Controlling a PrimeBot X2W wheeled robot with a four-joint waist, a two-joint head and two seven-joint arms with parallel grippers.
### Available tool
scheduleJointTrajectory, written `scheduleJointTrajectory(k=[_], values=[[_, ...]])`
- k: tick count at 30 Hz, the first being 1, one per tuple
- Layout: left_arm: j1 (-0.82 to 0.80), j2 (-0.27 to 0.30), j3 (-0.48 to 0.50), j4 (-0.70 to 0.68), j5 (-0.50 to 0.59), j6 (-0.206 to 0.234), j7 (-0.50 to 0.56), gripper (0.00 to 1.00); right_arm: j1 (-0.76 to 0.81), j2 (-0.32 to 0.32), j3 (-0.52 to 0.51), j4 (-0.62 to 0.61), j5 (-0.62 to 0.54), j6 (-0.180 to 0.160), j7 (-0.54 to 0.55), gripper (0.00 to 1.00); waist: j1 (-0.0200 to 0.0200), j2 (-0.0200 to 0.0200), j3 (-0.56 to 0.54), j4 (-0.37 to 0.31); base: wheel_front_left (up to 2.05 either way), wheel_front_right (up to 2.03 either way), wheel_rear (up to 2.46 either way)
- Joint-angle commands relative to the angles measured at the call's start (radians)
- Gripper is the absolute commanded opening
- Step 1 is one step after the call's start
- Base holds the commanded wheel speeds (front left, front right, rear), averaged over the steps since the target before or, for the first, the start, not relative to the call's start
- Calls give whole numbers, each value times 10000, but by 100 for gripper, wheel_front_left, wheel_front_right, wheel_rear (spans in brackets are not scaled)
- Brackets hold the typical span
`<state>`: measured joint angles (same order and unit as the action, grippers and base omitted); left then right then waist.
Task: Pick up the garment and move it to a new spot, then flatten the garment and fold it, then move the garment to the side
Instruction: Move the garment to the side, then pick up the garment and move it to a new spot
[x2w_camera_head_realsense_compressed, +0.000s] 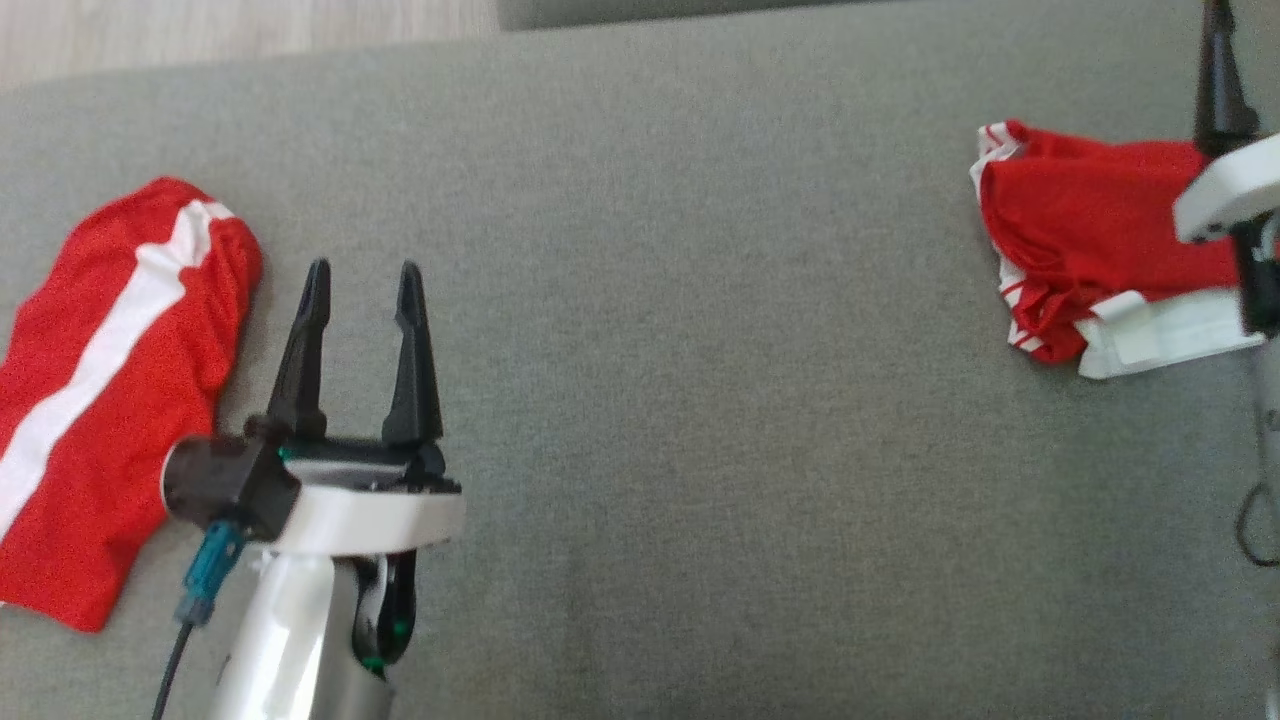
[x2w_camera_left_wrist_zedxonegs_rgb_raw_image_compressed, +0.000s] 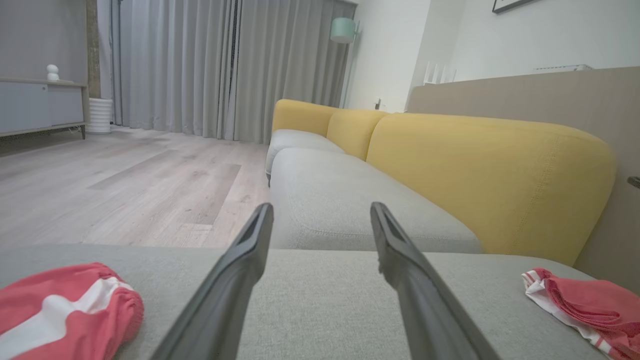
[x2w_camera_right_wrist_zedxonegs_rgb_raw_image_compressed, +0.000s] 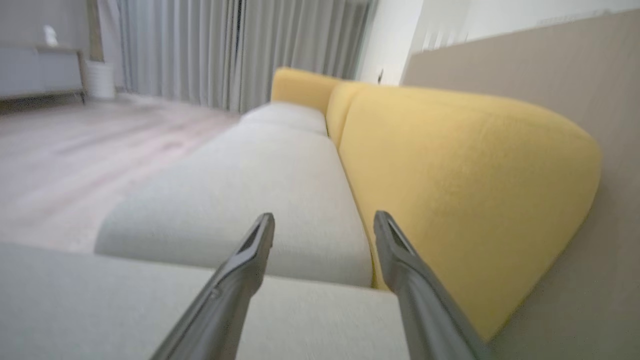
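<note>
Two red garments lie on the grey cushion (x2w_camera_head_realsense_compressed: 700, 400). One with a broad white stripe (x2w_camera_head_realsense_compressed: 110, 390) is spread at the far left, also seen low left in the left wrist view (x2w_camera_left_wrist_zedxonegs_rgb_raw_image_compressed: 65, 310). A bunched one with white trim (x2w_camera_head_realsense_compressed: 1080, 220) lies at the far right (x2w_camera_left_wrist_zedxonegs_rgb_raw_image_compressed: 585, 305). My left gripper (x2w_camera_head_realsense_compressed: 362, 290) stands open just right of the striped garment, nothing between its fingers (x2w_camera_left_wrist_zedxonegs_rgb_raw_image_compressed: 321, 207). My right gripper's pale wrist (x2w_camera_head_realsense_compressed: 1230, 190) covers the bunched garment's right part, one dark finger (x2w_camera_head_realsense_compressed: 1222, 90) pointing past it. In its own view the right gripper (x2w_camera_right_wrist_zedxonegs_rgb_raw_image_compressed: 324, 217) is open and empty.
Beyond the grey cushion runs a sofa with grey seats (x2w_camera_left_wrist_zedxonegs_rgb_raw_image_compressed: 340, 200) and a yellow backrest (x2w_camera_left_wrist_zedxonegs_rgb_raw_image_compressed: 480, 175). A wooden floor (x2w_camera_left_wrist_zedxonegs_rgb_raw_image_compressed: 125, 180) lies to the left, with curtains (x2w_camera_left_wrist_zedxonegs_rgb_raw_image_compressed: 225, 65) and a low cabinet (x2w_camera_left_wrist_zedxonegs_rgb_raw_image_compressed: 35, 105) behind. A beige wall panel (x2w_camera_right_wrist_zedxonegs_rgb_raw_image_compressed: 600, 250) stands at the right.
</note>
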<state>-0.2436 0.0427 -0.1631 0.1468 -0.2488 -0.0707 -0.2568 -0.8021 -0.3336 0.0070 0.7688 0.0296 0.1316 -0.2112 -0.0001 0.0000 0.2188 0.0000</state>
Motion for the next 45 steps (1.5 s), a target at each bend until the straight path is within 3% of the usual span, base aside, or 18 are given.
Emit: scheduleJointTrajectory(k=[1, 10, 14, 25, 38, 45], values=[[-15, 76, 360, -364, -35, 29, -49, 100, 99, 66, 14, -475, 140, -9, -98, 100, 1, 0, -326, 2, 0, 0, 0], [889, 76, 797, -376, -67, -19, -49, 100, 2286, 2269, -35, -3101, 1172, -9, 279, 100, 1, 0, -1185, -69, 0, 0, 0], [1207, 76, 706, -303, -66, -54, -49, 100, 3682, 2753, 293, -3947, 1356, -9, 200, 100, 1, 0, -1369, -18, 0, 0, 0], [1606, 75, 282, -21, -147, 79, -49, 100, 6410, 2830, 910, -4389, 2210, -9, -484, 100, 1, 0, -1659, 109, 0, 0, 0], [1631, 75, 332, -122, -160, 150, -49, 100, 6762, 2832, 968, -5017, 2347, -9, -504, 100, 1, 0, -1572, 43, 0, 0, 0], [1675, 75, 503, -37, -154, 265, -49, 100, 6810, 2832, 1308, -5125, 2396, -9, -504, 100, 1, 0, -1726, 585, 0, 0, 0]])
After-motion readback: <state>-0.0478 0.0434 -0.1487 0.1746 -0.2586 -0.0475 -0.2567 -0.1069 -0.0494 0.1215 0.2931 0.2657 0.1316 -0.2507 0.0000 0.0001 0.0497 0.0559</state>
